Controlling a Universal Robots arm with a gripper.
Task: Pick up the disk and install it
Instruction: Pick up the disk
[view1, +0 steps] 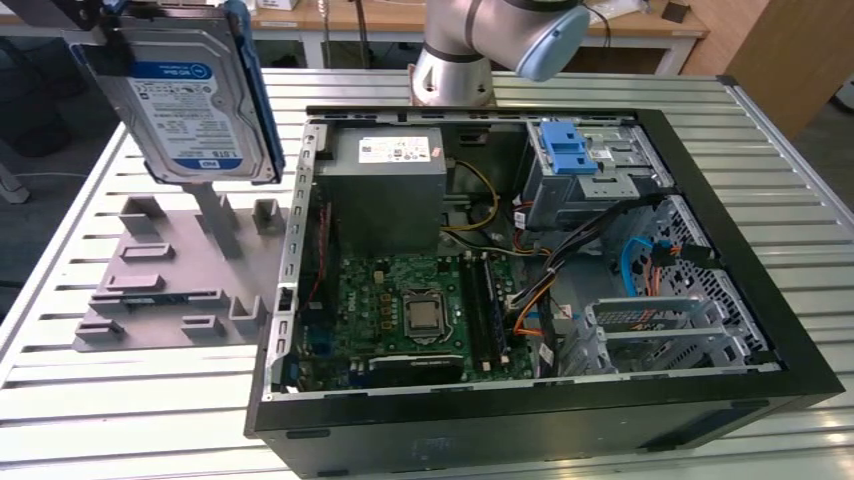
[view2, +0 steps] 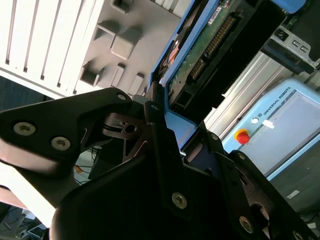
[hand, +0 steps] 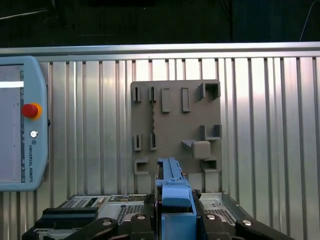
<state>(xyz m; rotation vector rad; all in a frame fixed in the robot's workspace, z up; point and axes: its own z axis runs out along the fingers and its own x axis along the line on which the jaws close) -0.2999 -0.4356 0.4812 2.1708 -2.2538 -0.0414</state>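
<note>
A: Gripper state?

B: Closed on the disk, pinching the blue rail along one edge, judging from both wrist views. Hanging below the gripper, label side out in the exterior view, touching nothing else.

A: And under the gripper?

B: Grey holder plate on the table, well below and apart from the disk. Open computer case off to one side of the gripper, toward the exterior view's right. Drive cage with a blue latch at the case's far corner, well apart from the gripper.

A: Step in hand, then?

B: Probably carrying across to the case. Best done slowly, without swing: only a thin rail in the grip, so likely to twist. Worth travelling high over the case wall and the loose cables, with the disk squared to the cage opening. Worth sparing the bare circuit board any knock.
</note>
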